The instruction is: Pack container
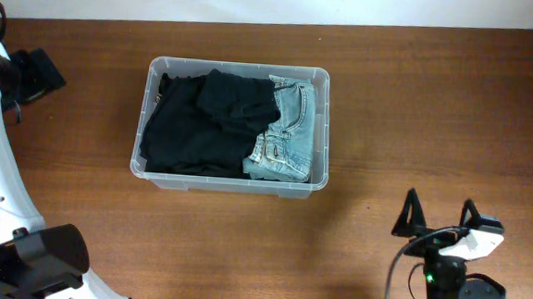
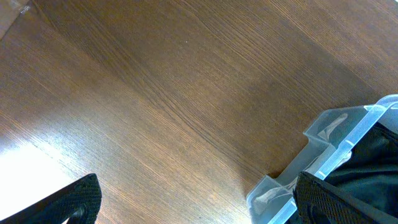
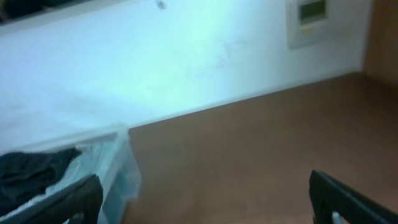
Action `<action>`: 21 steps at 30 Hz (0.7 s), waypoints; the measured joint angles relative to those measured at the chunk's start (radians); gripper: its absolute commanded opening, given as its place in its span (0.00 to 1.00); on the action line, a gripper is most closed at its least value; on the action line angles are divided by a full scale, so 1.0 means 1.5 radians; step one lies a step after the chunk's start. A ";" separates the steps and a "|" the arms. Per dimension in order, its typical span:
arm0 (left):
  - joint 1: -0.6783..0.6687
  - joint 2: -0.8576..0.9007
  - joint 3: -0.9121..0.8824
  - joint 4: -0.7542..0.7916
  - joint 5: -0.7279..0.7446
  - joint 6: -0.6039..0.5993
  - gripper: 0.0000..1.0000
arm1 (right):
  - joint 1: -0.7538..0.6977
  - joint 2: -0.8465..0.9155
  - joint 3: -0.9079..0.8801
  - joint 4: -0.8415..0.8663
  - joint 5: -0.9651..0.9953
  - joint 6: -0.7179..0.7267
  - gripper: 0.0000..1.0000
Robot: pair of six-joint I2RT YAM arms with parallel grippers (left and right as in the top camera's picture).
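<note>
The container (image 1: pixel 320 125), a clear plastic bin, stands mid-table and holds black clothing (image 1: pixel 203 122) and folded blue jeans (image 1: pixel 290 137). My left gripper (image 1: pixel 41 73) hovers at the far left, well apart from the bin. In the left wrist view it (image 2: pixel 202 205) is open with only wood between its fingers, and a corner of the container (image 2: pixel 323 134) shows at the right with black cloth (image 2: pixel 373 162) inside. My right gripper (image 1: pixel 439 216) stands open near the front right edge. In its own view it (image 3: pixel 205 202) is empty, with the container (image 3: pixel 118 174) off to the left.
The wooden table (image 1: pixel 418 94) runs bare to the right of the bin. A white wall (image 3: pixel 186 56) rises behind the table's far edge, with a small wall panel (image 3: pixel 311 18) on it.
</note>
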 measured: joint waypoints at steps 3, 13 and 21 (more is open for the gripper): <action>0.000 0.000 0.000 0.000 0.000 0.000 1.00 | 0.000 0.000 -0.045 0.082 -0.027 -0.037 0.98; 0.000 0.000 0.000 0.000 0.000 0.000 0.99 | 0.000 -0.001 -0.123 0.158 -0.038 -0.084 0.98; 0.000 0.000 0.000 0.000 0.000 0.000 1.00 | 0.000 -0.001 -0.163 0.190 -0.038 -0.087 0.99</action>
